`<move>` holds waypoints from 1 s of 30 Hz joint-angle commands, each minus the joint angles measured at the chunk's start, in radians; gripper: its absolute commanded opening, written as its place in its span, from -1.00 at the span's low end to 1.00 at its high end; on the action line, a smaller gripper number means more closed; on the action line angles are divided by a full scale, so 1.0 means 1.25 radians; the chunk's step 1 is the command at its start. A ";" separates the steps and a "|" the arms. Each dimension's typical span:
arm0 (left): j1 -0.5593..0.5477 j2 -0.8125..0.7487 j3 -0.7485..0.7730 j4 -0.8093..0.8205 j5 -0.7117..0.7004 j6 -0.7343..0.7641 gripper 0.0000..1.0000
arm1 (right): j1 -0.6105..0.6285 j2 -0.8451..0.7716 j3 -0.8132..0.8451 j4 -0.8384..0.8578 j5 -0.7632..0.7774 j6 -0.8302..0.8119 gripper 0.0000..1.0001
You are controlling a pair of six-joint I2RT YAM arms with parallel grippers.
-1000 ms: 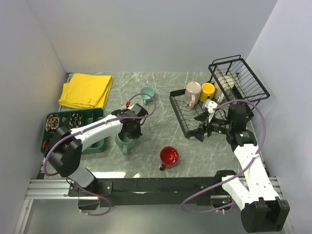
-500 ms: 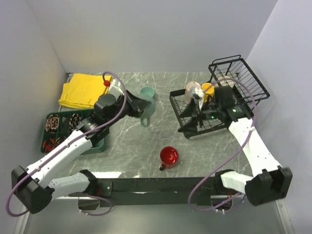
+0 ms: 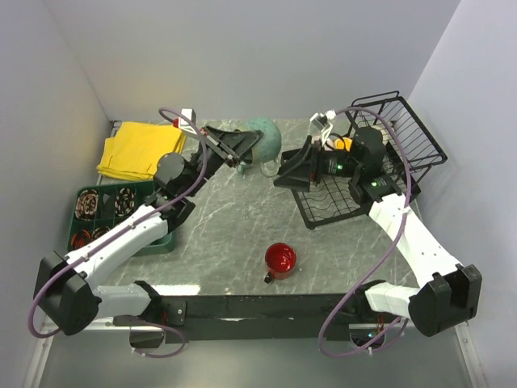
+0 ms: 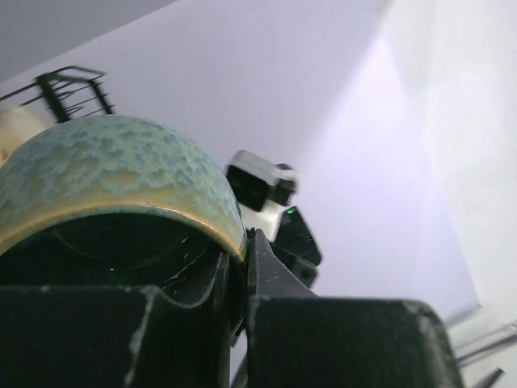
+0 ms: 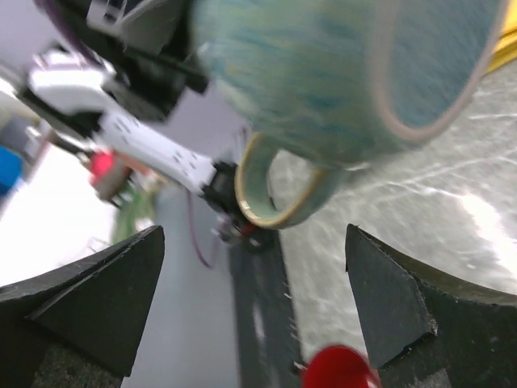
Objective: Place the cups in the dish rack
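My left gripper is shut on the rim of the grey-green mug and holds it high above the table, left of the dish rack. In the left wrist view the mug is pinched between my fingers. My right gripper is open and empty, pointing left just below the mug. The shiny red mug stands on the table near the front and also shows in the right wrist view. The yellow mug sits in the rack, partly hidden by my right arm. The other cups are partly hidden.
The rack's taller wire basket is at the back right. A green compartment tray and a folded yellow cloth lie at the left. Walls close in on the left, back and right.
My left arm has lifted the grey-green mug off the table and carried it up and to the right, toward the rack. My right gripper has swung left from the rack and faces the mug, open.
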 commanded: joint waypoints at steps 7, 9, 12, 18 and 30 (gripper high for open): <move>-0.008 0.034 0.053 0.367 0.009 -0.105 -0.98 | 0.023 0.059 0.000 0.332 0.077 0.504 0.96; -0.011 0.039 0.054 0.367 0.007 -0.107 -0.98 | 0.027 0.082 0.011 0.376 0.076 0.558 0.89; -0.013 0.045 0.059 0.367 0.004 -0.103 -0.98 | 0.034 0.098 0.009 0.409 0.078 0.594 0.59; -0.021 0.067 0.073 0.374 0.007 -0.098 -0.98 | 0.037 0.105 -0.019 0.453 0.081 0.641 -0.09; -0.038 0.069 0.045 0.373 0.030 -0.111 -0.57 | 0.019 0.078 -0.056 0.528 0.064 0.639 -1.00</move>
